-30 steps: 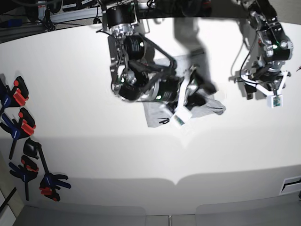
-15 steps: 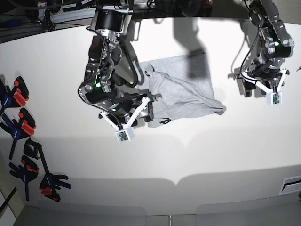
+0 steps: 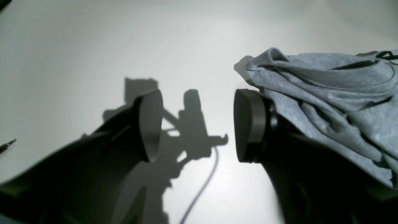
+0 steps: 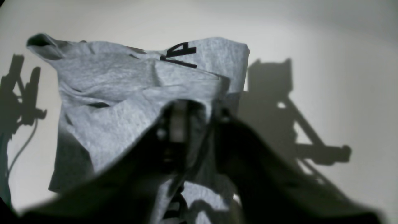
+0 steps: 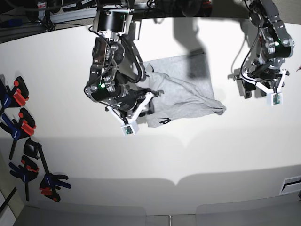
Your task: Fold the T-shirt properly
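Observation:
The light grey T-shirt [image 5: 183, 92] lies crumpled on the white table [image 5: 211, 150], with a bunched fold running to its right tip. My right gripper [image 5: 151, 95] is at the shirt's left edge. In the right wrist view it [image 4: 199, 115] is shut on a raised fold of the T-shirt [image 4: 124, 81], and black lettering [image 4: 178, 54] shows near the far hem. My left gripper [image 5: 264, 86] hovers over bare table right of the shirt. In the left wrist view it [image 3: 199, 124] is open and empty, and the T-shirt's tip [image 3: 326, 90] lies just beyond its right pad [image 3: 248, 124].
Several blue, black and red clamps [image 5: 21, 132] lie along the table's left edge. Cables and rails run along the far edge [image 5: 70, 14]. The table's front edge [image 5: 174, 181] is well below the shirt.
My right arm pulled back from over the shirt's middle to its left edge, drawing fabric leftward, then shifted slightly right. The shirt is now uncovered. The left arm has hardly moved.

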